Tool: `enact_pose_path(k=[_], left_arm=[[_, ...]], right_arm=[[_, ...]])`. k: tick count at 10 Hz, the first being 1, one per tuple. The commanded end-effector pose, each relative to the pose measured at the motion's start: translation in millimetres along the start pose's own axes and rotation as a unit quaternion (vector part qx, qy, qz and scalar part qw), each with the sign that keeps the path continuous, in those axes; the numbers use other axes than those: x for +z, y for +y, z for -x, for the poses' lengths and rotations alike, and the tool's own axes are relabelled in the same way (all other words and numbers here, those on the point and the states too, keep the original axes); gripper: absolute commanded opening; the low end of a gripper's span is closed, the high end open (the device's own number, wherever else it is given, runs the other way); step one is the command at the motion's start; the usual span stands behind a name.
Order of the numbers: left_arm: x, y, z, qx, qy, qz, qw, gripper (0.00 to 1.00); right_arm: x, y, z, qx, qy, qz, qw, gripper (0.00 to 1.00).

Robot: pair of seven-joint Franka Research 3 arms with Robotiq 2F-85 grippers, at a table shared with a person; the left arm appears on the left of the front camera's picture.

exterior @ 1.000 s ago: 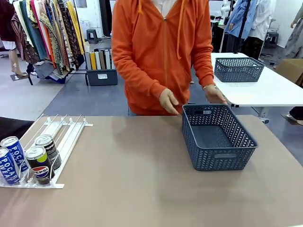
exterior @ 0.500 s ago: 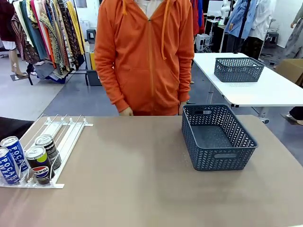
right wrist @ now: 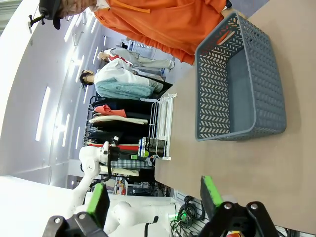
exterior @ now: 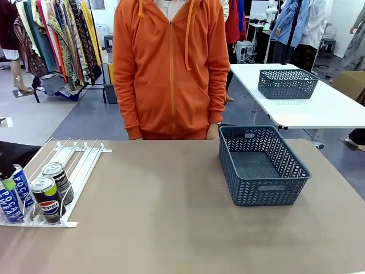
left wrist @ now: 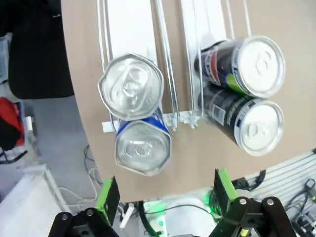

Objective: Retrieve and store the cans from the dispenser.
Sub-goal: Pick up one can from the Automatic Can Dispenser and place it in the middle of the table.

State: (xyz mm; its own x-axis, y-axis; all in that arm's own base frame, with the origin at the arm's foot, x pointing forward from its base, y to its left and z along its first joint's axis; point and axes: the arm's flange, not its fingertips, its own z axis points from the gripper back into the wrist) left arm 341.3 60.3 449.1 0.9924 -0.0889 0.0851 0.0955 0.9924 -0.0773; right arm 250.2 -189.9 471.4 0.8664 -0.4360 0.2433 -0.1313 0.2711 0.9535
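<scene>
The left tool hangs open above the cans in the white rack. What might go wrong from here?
1. The two blue slim drink cans with silver tops stand one right behind the other in their lane of the white rail rack; the open left tool might catch both.
2. The black Pepsi cans stand close beside them, so a finger might knock one over.
</scene>
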Motion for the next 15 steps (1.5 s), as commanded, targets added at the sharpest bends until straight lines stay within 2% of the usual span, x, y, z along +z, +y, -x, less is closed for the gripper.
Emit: enact_pose_path(k=[1,4,13,14,15], left_arm=[[-10.3,-5.4,-8.5,0.018,-0.007,-0.007,1.0,1.0],[-26.0,-4.0,-18.8,0.037,0.004,-0.031,0.999,1.0],[-40.1,8.2,-22.0,0.078,-0.004,-0.027,0.997,1.0],[-39.7,8.9,-21.2,0.081,-0.003,-0.031,0.996,0.57],[-39.1,9.8,-21.0,0.08,-0.005,-0.029,0.996,0.0]], right_arm=[[-0.7,3.7,-2.1,0.002,-0.008,-0.011,1.0,1.0],[-0.7,3.7,-2.1,0.002,-0.008,-0.011,1.0,1.0],[-0.7,3.7,-2.1,0.002,-0.008,-0.011,1.0,1.0],[-0.7,3.7,-2.1,0.002,-0.008,-0.011,1.0,1.0],[-0.7,3.7,-2.1,0.002,-0.008,-0.011,1.0,1.0]])
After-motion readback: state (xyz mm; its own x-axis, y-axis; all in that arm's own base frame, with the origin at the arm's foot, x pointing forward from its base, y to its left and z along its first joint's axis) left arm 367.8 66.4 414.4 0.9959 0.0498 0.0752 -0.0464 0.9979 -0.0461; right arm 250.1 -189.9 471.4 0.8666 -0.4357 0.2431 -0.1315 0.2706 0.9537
